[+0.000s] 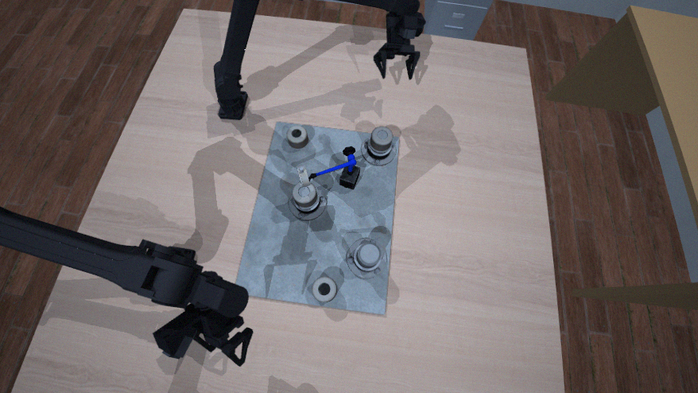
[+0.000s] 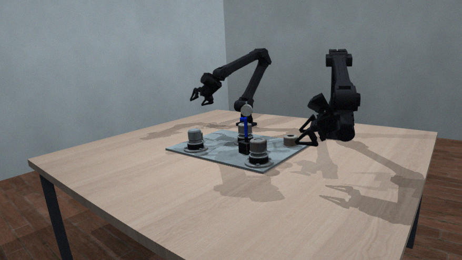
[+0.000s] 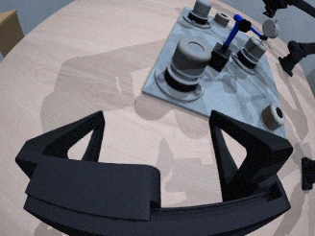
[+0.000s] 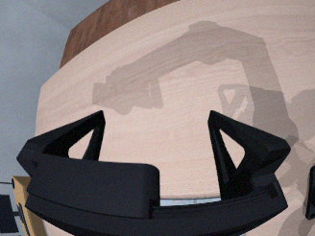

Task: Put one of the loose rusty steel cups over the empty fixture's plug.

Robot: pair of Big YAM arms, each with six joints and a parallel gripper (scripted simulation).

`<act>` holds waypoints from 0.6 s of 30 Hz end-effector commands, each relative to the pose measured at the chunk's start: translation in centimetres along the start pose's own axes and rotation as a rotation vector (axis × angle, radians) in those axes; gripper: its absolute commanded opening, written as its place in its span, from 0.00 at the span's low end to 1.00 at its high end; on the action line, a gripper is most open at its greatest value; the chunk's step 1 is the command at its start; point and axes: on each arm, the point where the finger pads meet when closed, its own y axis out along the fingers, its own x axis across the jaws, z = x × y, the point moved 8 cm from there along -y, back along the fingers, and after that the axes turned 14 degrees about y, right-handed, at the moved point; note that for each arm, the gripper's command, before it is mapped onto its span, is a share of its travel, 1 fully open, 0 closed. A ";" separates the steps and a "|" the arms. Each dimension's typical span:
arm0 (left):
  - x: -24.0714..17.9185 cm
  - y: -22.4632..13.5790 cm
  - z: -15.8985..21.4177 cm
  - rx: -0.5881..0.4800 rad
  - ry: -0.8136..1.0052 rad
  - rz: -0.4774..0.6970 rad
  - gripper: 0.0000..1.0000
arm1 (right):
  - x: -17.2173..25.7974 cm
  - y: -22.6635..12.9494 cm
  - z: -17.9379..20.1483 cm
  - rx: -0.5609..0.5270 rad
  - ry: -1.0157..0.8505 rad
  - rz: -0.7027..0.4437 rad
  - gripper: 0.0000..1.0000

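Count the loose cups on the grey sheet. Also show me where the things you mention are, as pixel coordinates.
2: one [image 1: 296, 141] [image 2: 290, 141] [image 3: 271, 117] at a sheet [image 1: 265, 244] [image 2: 213, 156] [image 3: 216, 91] [image 4: 189, 202] corner, another [image 1: 324, 297] [image 2: 201, 136] [image 3: 221, 20] near the opposite short edge, beside a fixture [image 1: 367, 255] [image 2: 194, 139] [image 3: 202, 9]. None seems hidden from above.

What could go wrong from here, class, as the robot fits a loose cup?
The near loose cup sits close to the empty plug, so a gripper might bump the plug. The blue arm reaches toward a fitted cup; a careless pass could knock either.
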 end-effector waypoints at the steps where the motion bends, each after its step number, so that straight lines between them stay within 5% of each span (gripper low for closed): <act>1: -0.2 -0.5 -1.3 0.004 0.015 -0.012 1.00 | 0.2 -0.1 0.3 0.005 -0.011 -0.013 0.99; 12: -4.7 1.5 -4.2 -0.017 0.007 -0.046 1.00 | 0.4 -3.1 11.8 0.362 -0.295 -0.256 0.99; 18: -6.4 2.2 -5.1 -0.027 0.006 -0.062 1.00 | 0.8 -5.0 16.1 0.432 -0.454 -0.375 0.99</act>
